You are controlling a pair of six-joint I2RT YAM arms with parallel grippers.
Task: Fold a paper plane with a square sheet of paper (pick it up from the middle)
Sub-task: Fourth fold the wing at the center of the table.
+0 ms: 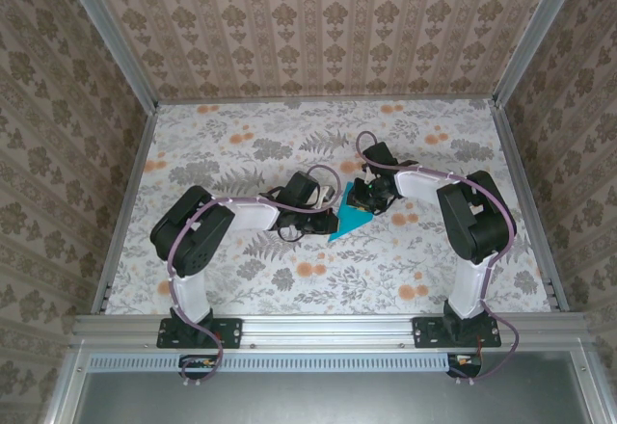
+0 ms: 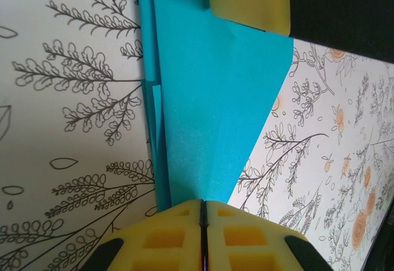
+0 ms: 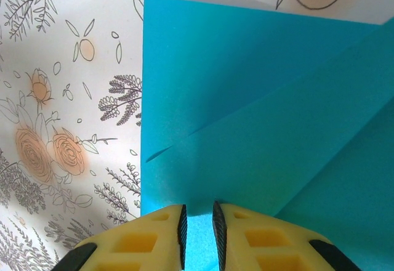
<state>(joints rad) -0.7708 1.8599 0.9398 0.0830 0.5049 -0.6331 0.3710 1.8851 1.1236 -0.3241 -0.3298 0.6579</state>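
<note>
Count recorded: one paper plane [image 1: 347, 216], teal-blue. Two arms noted: left arm [image 1: 193, 236] and right arm [image 1: 474, 217]. Two grippers tallied: left gripper [image 2: 202, 212] and right gripper [image 3: 197, 218], with two yellow fingers [image 3: 148, 237] counted on each. One table [image 1: 241, 145] logged.

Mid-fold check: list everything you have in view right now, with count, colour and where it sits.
paper plane: one, teal-blue, fold lines showing, lying at the table's middle between the two grippers.
table: one, white floral print with orange blooms, under everything.
walls: three, beige patterned wallpaper, at the back and both sides.
frame rails: silver metal, along the table's edges.
left arm: one, black and white, based near-left.
right arm: one, black and white, based near-right.
left gripper: one, yellow pads, jaws closed at the paper's edge; a pinch cannot be confirmed.
right gripper: one, yellow pads, jaws a slit apart over the paper.
</note>
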